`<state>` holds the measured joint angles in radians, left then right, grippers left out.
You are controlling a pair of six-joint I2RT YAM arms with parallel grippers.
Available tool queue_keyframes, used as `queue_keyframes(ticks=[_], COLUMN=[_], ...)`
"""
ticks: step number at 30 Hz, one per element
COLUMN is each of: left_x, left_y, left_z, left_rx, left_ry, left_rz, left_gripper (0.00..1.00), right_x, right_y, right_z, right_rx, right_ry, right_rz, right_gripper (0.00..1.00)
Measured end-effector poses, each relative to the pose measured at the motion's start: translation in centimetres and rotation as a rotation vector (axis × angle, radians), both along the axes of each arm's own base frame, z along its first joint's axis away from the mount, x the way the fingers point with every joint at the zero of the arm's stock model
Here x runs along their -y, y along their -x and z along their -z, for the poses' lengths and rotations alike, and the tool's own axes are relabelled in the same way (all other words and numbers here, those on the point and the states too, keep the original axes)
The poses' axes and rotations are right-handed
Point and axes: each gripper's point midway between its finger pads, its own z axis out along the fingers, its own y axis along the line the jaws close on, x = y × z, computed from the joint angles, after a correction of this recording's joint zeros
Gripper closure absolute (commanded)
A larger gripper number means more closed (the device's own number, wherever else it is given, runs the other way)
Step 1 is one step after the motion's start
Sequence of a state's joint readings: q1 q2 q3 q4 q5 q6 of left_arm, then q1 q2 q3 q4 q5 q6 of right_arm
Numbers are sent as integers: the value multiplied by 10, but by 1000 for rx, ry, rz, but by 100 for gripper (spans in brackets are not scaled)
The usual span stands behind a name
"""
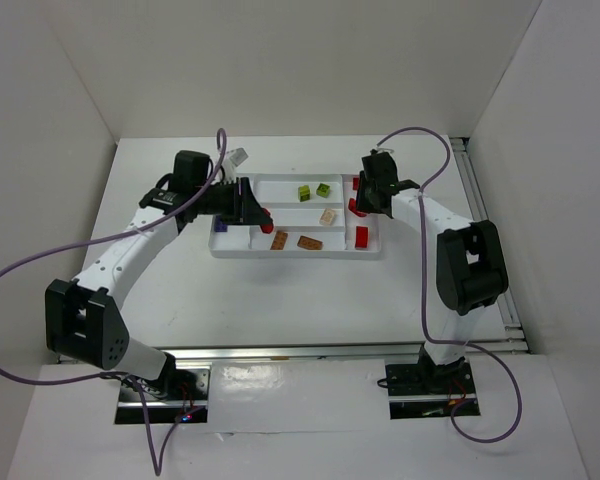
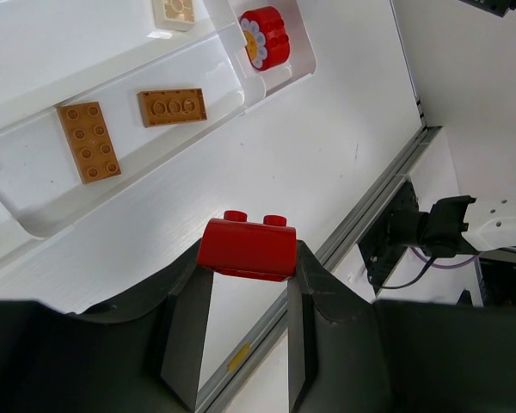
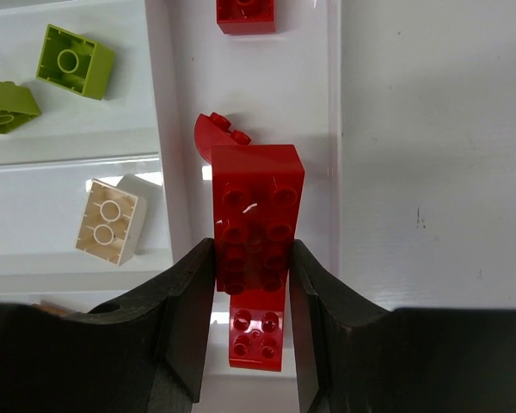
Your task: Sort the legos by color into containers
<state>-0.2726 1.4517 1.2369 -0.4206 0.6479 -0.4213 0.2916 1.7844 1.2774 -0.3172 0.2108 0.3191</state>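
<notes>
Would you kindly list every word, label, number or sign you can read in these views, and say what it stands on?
No text is legible in any view.
Yellow sticker on the metal rail: too small to read.
Studs of the long red brick and small red brick: no lettering can be made out.

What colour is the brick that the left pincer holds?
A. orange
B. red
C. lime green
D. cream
B: in the left wrist view the left pincer is closed on a red brick with two studs on top.
</notes>
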Motion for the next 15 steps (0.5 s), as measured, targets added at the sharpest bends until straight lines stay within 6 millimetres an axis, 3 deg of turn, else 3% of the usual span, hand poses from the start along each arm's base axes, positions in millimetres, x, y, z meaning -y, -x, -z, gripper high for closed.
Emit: queue_keyframes(ticks=[2, 3, 4, 6, 11, 15], left_x=[1, 2, 3, 5, 17, 40], left_y=[1, 1, 1, 1, -5, -14], left_z=[0, 0, 1, 2, -4, -9], left_rx=[0, -1, -3, -7, -13, -14], left_ry=[-1, -1, -2, -3, 14, 31], left_rz=[3, 6, 8, 12, 39, 76], left_gripper=[100, 100, 100, 100, 100, 100], right_x=[0, 0, 0, 0, 1, 9], right_y=[0, 0, 0, 0, 1, 21], right_z=[0, 0, 0, 0, 0, -7], right_rx=[0, 0, 0, 0, 3, 16], right_ry=[0, 0, -1, 0, -2, -10], right_rz=[0, 0, 1, 0, 6, 36], right_gripper=[64, 47, 37, 27, 15, 10])
